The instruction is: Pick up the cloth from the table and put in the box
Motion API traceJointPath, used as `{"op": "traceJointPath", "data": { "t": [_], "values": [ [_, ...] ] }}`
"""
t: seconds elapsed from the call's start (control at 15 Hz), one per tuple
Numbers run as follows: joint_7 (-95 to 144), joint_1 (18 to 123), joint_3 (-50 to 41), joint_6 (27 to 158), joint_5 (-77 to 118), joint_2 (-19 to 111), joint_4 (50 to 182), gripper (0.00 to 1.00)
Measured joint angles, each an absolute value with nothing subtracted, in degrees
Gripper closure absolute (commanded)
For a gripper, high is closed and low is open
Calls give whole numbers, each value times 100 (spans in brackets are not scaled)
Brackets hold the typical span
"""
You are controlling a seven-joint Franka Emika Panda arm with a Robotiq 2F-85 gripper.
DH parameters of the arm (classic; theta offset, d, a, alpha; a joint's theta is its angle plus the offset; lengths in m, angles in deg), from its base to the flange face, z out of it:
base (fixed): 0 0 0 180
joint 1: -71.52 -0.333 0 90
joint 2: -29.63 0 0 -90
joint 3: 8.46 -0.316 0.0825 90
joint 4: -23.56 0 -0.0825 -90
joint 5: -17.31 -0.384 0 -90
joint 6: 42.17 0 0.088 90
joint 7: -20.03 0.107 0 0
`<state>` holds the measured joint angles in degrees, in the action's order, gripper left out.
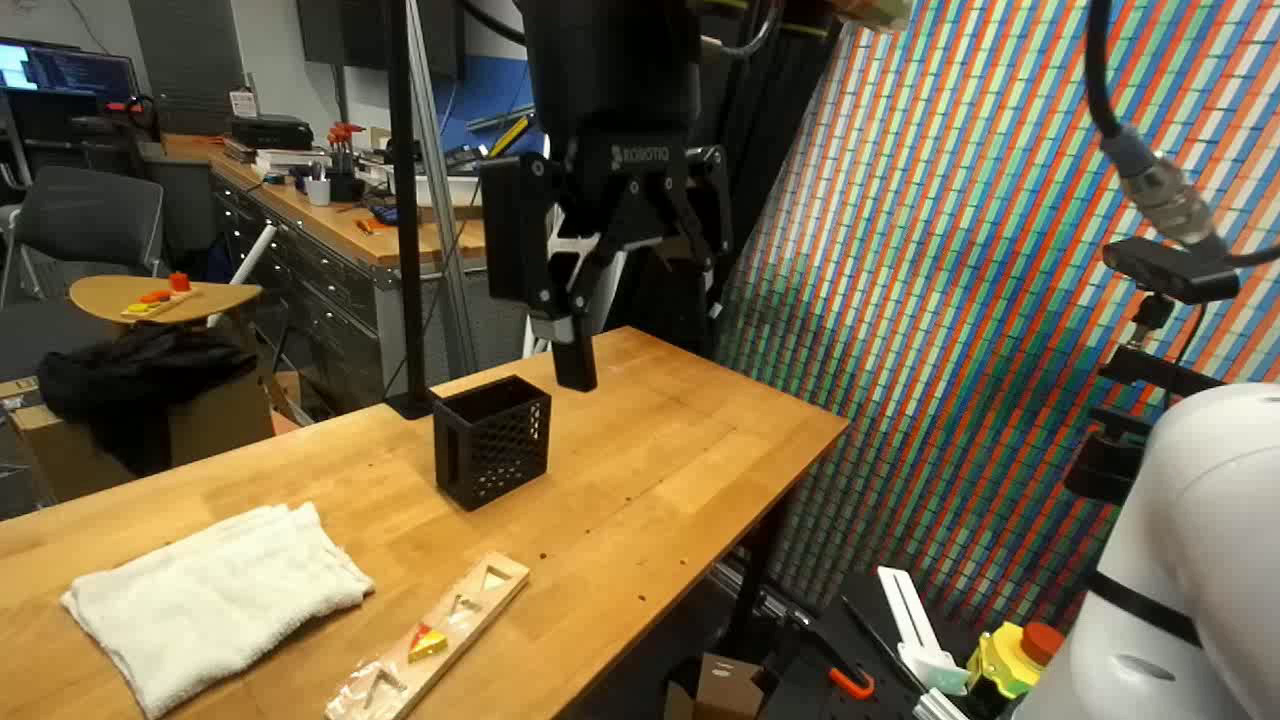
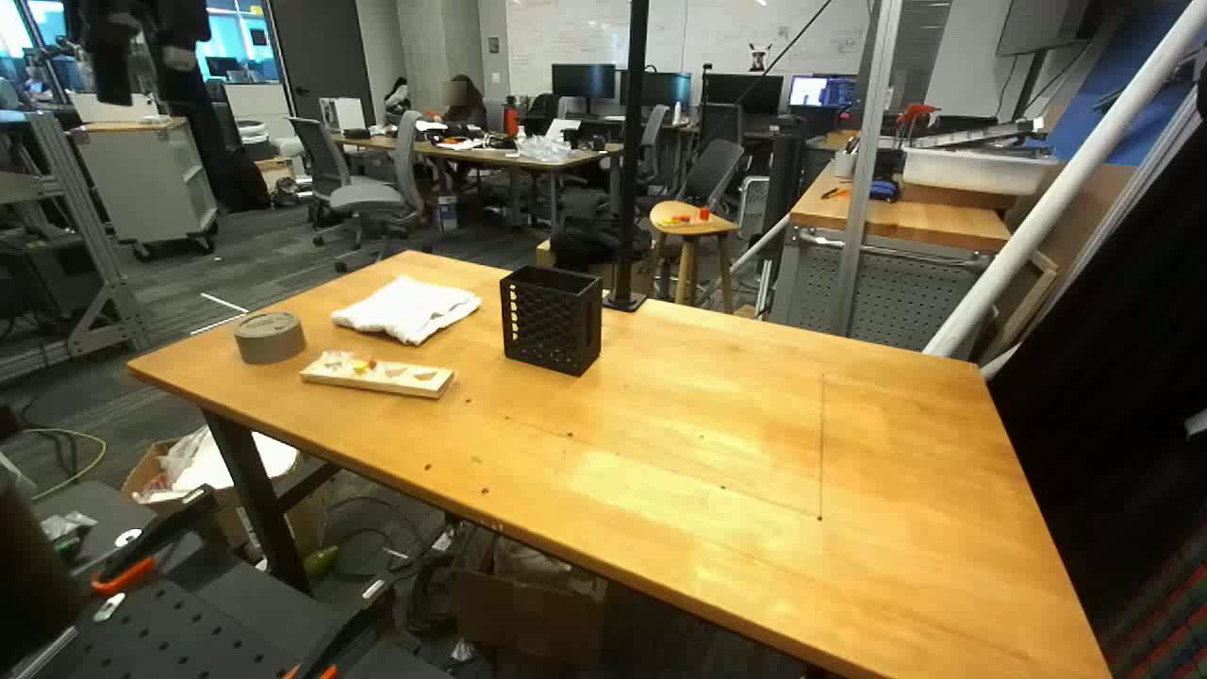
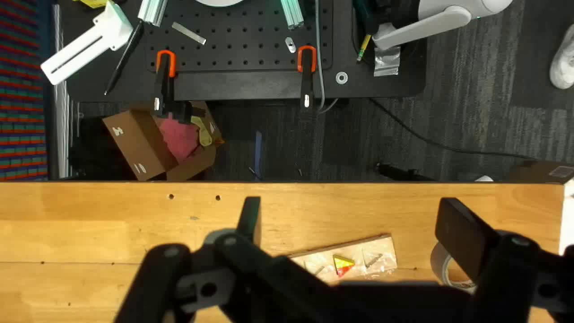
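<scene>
- Pincer (image 3: 356, 224): jaws wide apart, nothing held. Hangs above the table (image 1: 620, 540); pick not begun, by the look of it.
- Board (image 1: 485, 605): pale wood, yellow-and-red piece on it, some clear film. Near the cloth (image 1: 215, 600), not touching. Obstacle only.
- Cloth, where: lying on the table, seen in both exterior views; in an exterior view it sits between the tape (image 2: 270, 339) and the box (image 2: 552, 321), apart from both. Not visible in wrist view.
- Cloth, handling: should be light, soft, floppy; unlikely to slip, nothing to break. Will sag and may unfold once lifted.
- Cloth, hold: best pinched through several layers, near the middle or along a thick folded edge. A loose corner would probably let it trail. Go straight down, jaws spread, without ramming the table.
- Cloth, looks: white, matte, towel-like nap; folded into a rough rectangle, edges uneven, a bit rumpled, one corner peaked.
- Box: black, perforated sides, open-topped, upright, beyond the cloth, near the pole (image 1: 405, 200). Mouth looks narrow against the cloth's spread, so bunching is probably needed; might tip if bumped.
- Stool (image 1: 105, 292): past the table, coloured bits on top. Irrelevant.
</scene>
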<state>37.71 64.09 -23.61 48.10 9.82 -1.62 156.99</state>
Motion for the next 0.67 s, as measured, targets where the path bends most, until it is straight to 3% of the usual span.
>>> {"op": "traceJointPath", "data": {
  "t": [0.67],
  "values": [
    [3770,6408,-2360,4815,982,-194,15624,0]
  ]
}}
